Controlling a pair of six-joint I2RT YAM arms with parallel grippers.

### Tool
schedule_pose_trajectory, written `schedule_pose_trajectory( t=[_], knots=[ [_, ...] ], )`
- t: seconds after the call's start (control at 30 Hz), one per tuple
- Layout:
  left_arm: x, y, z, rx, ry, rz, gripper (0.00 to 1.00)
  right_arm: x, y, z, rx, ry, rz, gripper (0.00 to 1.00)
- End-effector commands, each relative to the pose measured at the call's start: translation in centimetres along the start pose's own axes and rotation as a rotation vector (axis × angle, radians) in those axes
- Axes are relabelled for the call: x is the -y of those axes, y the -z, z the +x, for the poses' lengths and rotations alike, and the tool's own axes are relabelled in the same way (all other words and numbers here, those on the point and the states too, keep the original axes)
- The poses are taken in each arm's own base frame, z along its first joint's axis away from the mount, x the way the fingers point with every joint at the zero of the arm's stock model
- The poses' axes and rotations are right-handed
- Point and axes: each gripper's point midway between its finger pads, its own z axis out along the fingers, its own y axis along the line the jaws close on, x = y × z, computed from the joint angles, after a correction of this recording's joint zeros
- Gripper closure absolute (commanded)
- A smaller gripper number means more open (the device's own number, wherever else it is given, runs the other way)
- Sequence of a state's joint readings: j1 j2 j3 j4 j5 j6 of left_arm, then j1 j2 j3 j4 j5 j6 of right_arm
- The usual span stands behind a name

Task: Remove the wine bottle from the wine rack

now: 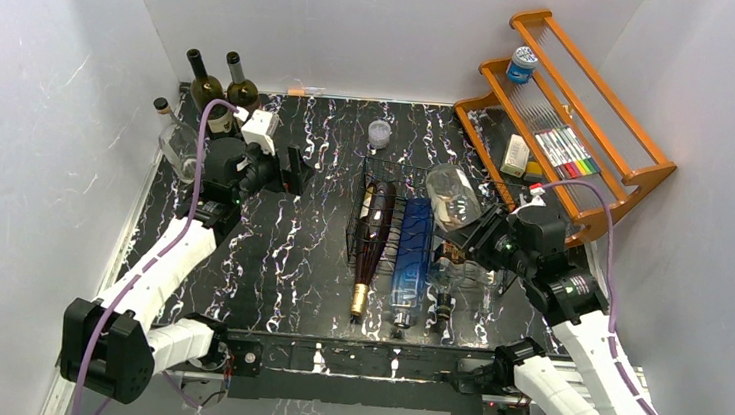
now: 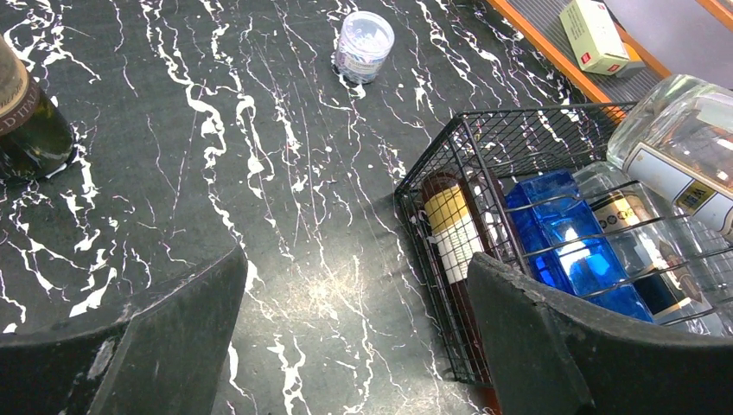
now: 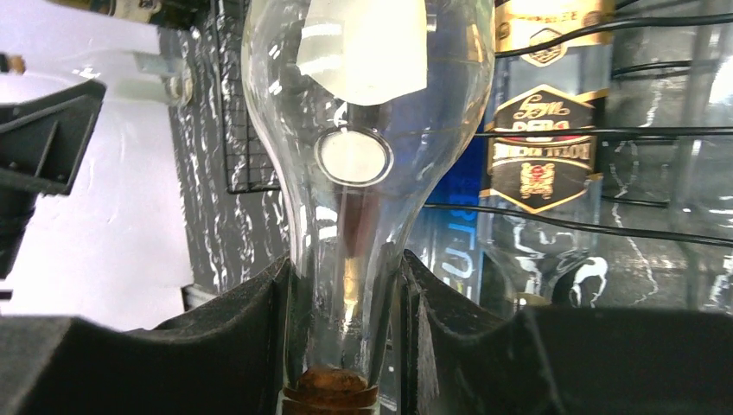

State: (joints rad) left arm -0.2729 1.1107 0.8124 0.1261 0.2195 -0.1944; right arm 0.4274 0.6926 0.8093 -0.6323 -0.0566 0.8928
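Observation:
The black wire wine rack (image 1: 376, 173) stands mid-table and holds a dark red wine bottle (image 1: 373, 238), a blue bottle (image 1: 411, 257) and a clear labelled bottle (image 1: 445, 280). My right gripper (image 1: 482, 233) is shut on the neck of a clear glass bottle (image 1: 453, 197), which is tilted up above the rack's right side. In the right wrist view the fingers (image 3: 251, 337) clamp that neck (image 3: 354, 173) just above its cork. My left gripper (image 1: 296, 173) is open and empty over bare table (image 2: 356, 268), left of the rack (image 2: 484, 138).
Two dark green bottles (image 1: 206, 83) and a clear bottle (image 1: 177, 141) stand at the back left. A small clear cup (image 1: 379, 132) sits behind the rack. An orange slatted shelf (image 1: 637, 176) with small items stands at the back right. White walls enclose the table.

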Motion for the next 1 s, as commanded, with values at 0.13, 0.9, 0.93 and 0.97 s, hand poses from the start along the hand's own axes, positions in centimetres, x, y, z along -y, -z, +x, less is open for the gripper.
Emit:
schedule_pose_trajectory(
  t=[0.13, 0.9, 0.93, 0.97],
  knots=[
    [2.1, -0.1, -0.9, 0.030, -0.014, 0.100, 0.02, -11.1, 4.1, -4.3, 0.142, 0.077, -0.468, 1.00],
    [11.4, 2.4, -1.5, 0.042, 0.081, 0.550, 0.02, -10.6, 3.1, -2.6, 0.068, 0.061, -0.482, 1.00],
    [11.8, 2.7, -1.2, 0.023, 0.086, 0.561, 0.02, -10.8, 3.2, -2.6, 0.067, 0.063, -0.491, 1.00],
    [12.3, 3.0, -1.1, 0.016, 0.085, 0.568, 0.02, -11.0, 3.3, -2.6, 0.060, 0.063, -0.503, 1.00]
  ],
)
